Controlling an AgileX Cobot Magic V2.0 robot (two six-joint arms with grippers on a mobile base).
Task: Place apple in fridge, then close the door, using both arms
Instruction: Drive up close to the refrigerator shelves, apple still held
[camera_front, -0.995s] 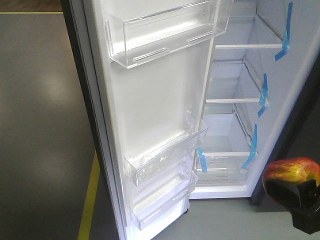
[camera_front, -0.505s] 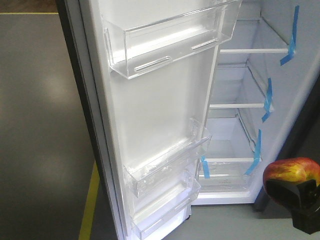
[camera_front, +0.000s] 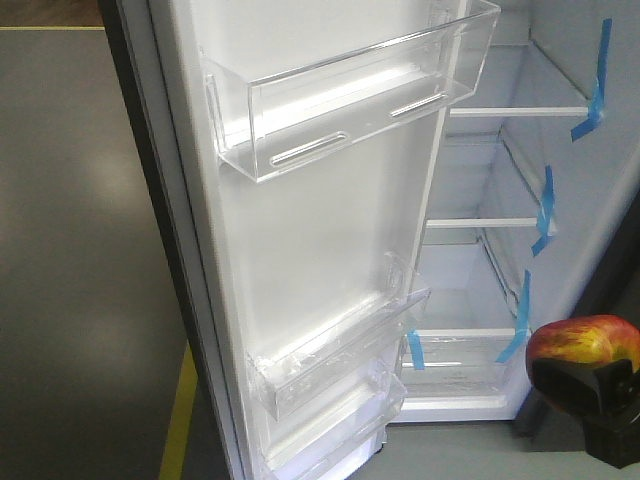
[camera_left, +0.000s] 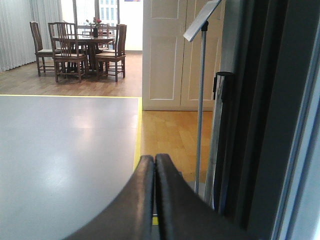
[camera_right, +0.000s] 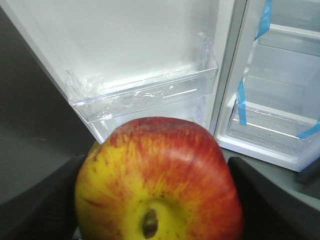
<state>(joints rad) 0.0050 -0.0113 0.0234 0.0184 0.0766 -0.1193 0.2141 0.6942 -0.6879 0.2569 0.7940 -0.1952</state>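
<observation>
Front view: door (camera_front: 300, 250) swung open, fills centre-left. The fridge (camera_front: 480, 270) cavity sits behind it at right of frame, shelves (camera_front: 515, 112) stacked one above another. One door bin (camera_front: 340, 110) upper centre, two more lower centre. Lower right corner: apple (camera_front: 585, 342) in front of the cavity, outside it, sitting in right end effector (camera_front: 588, 378). Left wrist view: left end effector (camera_left: 154, 200) bottom centre, door along the right edge.

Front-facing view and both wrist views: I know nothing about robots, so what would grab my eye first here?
A glossy red-and-yellow apple fills the right wrist view, gripped by the right end effector at the front view's lower right. The door stands wide open with clear bins, and the fridge to its right shows white shelves and blue tape strips. The left end effector, shut on nothing, faces a distant dining table.
</observation>
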